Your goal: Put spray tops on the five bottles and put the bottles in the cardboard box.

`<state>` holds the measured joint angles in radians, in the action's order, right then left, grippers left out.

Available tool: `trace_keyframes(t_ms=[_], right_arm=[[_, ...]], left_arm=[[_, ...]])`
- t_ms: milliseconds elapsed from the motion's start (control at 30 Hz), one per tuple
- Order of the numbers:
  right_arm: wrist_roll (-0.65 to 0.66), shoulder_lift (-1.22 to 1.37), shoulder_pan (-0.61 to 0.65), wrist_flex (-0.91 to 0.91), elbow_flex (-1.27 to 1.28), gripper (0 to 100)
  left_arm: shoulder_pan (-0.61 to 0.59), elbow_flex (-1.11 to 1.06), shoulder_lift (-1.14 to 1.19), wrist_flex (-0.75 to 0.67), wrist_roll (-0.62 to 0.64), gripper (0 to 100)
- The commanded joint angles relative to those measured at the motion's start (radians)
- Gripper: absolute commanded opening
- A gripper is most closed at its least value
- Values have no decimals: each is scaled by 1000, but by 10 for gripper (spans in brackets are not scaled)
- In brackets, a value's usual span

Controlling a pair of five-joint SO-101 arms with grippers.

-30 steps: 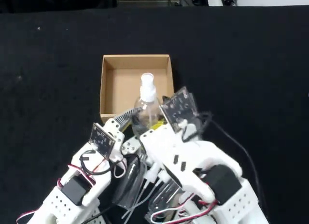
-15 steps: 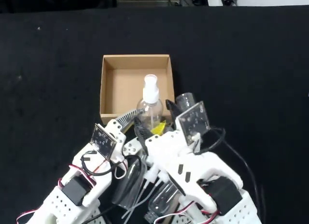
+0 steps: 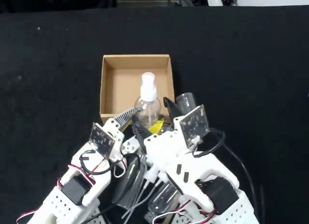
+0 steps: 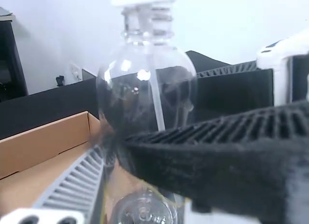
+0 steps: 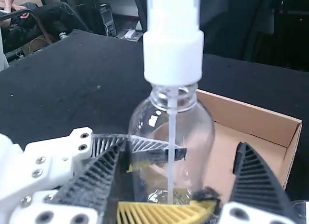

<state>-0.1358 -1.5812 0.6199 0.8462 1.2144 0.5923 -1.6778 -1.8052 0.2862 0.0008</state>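
Pinching the capped bottle [image 3: 147,105] upright with the left gripper [image 3: 135,120], right at the box's [image 3: 135,56] near wall. Holding the right gripper [image 3: 163,116] spread beside it. Crowding underneath, loose bottles [image 3: 131,180]; another [image 3: 185,100] beside the box.

- In the high view, the bottom end of the bottle [image 3: 147,107] is partly hidden behind the left gripper [image 3: 137,119] and right gripper [image 3: 153,117].
- They also cover part of the cardboard box's [image 3: 110,89] near wall.
- Clear bottles [image 3: 129,183] lie under the 2 arms, mostly covered; their number cannot be told.
- The spray top [image 5: 173,55] is cut off by the top edge in both wrist views.
- A black finger [image 4: 231,156] crosses the bottle's middle in the left wrist view.
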Motion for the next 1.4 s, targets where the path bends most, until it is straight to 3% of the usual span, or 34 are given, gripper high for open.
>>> trace_keyframes(t_ms=[0,133,300,533,900,1167,1367], right_arm=[[-2,8,-55,-38,-25,301],[0,10,-64,-34,-51,302],[68,28,-64,29,-76,386],[-3,107,-64,61,-197,364],[-9,151,-61,107,-288,364],[-9,159,-58,117,-271,364],[-9,148,-38,18,-128,358]], left_arm=[[-4,-22,-17,-18,5,30],[10,-22,-17,-18,6,30],[33,-22,-17,-8,6,30],[27,-22,-18,-6,6,32],[-8,-22,-18,0,6,30],[-8,-22,-18,-6,6,30],[-13,-22,-18,-3,6,30]])
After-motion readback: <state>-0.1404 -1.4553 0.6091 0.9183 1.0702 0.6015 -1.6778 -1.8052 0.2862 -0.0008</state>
